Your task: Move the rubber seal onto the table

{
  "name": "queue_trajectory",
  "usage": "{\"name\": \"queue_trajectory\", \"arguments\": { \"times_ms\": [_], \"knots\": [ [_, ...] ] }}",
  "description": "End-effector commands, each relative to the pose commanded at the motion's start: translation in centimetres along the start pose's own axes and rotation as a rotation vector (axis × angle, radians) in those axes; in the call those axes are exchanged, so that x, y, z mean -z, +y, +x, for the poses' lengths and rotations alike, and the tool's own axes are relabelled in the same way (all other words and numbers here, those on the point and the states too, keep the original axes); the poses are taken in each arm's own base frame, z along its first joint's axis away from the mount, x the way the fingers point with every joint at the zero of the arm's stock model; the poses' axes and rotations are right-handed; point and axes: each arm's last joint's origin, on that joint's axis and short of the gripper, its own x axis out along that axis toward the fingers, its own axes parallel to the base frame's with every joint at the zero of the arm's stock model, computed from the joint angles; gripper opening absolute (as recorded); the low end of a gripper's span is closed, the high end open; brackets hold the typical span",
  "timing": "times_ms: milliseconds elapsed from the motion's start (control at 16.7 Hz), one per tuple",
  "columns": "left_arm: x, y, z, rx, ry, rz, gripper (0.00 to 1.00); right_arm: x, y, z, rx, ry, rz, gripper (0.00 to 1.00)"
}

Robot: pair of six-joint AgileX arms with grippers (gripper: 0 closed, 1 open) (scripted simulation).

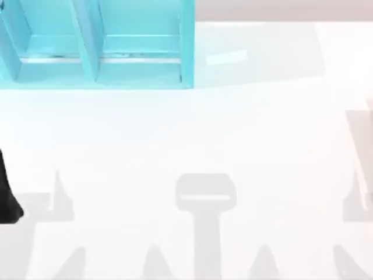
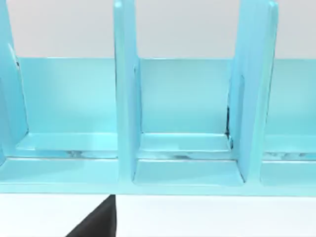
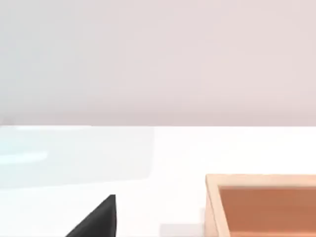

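The rubber seal is out of view. The table (image 1: 192,134) is a broad glossy white surface across the top view. At its left edge a black part of my left arm (image 1: 9,198) reaches in. A dark piece of my left gripper (image 2: 96,221) shows in the left wrist view, low over the table (image 2: 207,217) and facing the turquoise shelf unit. A dark piece of my right gripper (image 3: 96,219) shows in the right wrist view, low over the white table (image 3: 163,158).
The turquoise-blue shelf unit (image 1: 87,41) stands at the back left, its upright dividers (image 2: 126,98) splitting it into compartments that look bare inside. An open wooden box (image 3: 266,207) sits on the table close to my right gripper. Grey shadows lie along the front.
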Motion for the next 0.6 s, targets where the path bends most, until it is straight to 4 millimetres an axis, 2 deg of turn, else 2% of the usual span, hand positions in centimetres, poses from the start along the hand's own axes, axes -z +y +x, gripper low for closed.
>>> {"name": "queue_trajectory", "arguments": {
  "times_ms": [180,300,600],
  "knots": [
    [0.0,0.0,0.0,0.000,0.000,0.000,1.00,-0.2,-0.1,0.0,0.005,0.011,-0.004,1.00],
    [0.0,0.0,0.0,0.000,0.000,0.000,1.00,-1.0,-0.3,0.0,0.026,0.061,-0.024,1.00],
    [0.0,0.0,0.0,0.000,0.000,0.000,1.00,-5.4,-1.5,1.4,0.106,0.352,-0.105,1.00]
  ]
}}
